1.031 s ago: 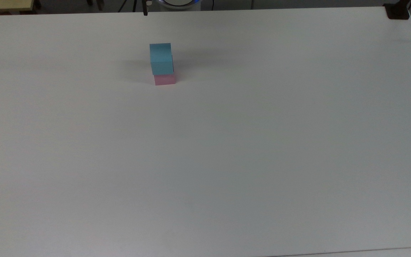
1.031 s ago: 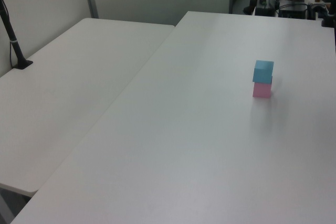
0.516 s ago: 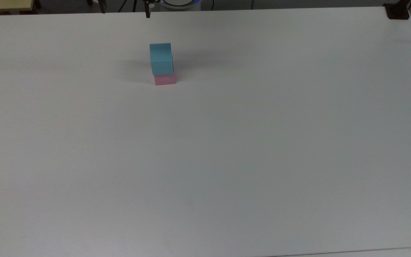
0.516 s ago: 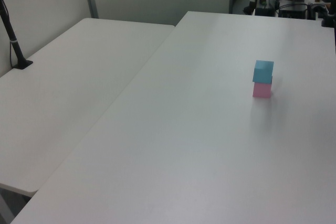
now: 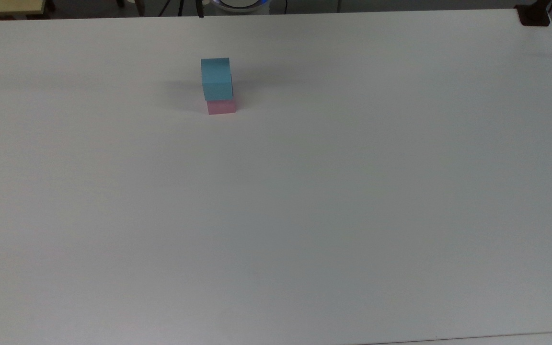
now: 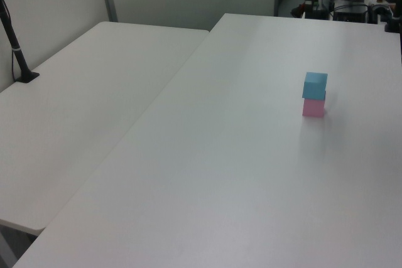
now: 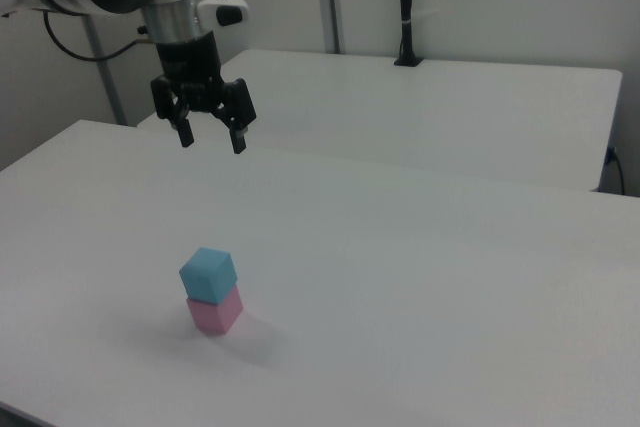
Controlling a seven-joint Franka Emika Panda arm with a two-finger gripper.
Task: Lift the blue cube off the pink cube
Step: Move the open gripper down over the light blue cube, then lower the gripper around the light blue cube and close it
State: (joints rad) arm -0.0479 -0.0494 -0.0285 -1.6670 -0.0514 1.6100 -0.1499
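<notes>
The blue cube (image 5: 216, 78) (image 6: 315, 85) (image 7: 208, 273) sits squarely on top of the pink cube (image 5: 221, 107) (image 6: 313, 108) (image 7: 216, 313) on the white table (image 5: 304, 191). In the right view my gripper (image 7: 211, 139) hangs open high above the table, well above the stack, with nothing between its fingers. Two dark fingertips poke in at the top view's upper edge.
A second white table (image 6: 88, 92) adjoins on the left view's left. A black post (image 6: 16, 48) stands clamped to it, seen as a black post (image 7: 404, 7) in the right view. A dark clamp (image 5: 534, 15) sits at the top view's upper right corner.
One dark fingertip at the top view's upper edge has shifted slightly right and farther up out of frame. The cubes have not moved.
</notes>
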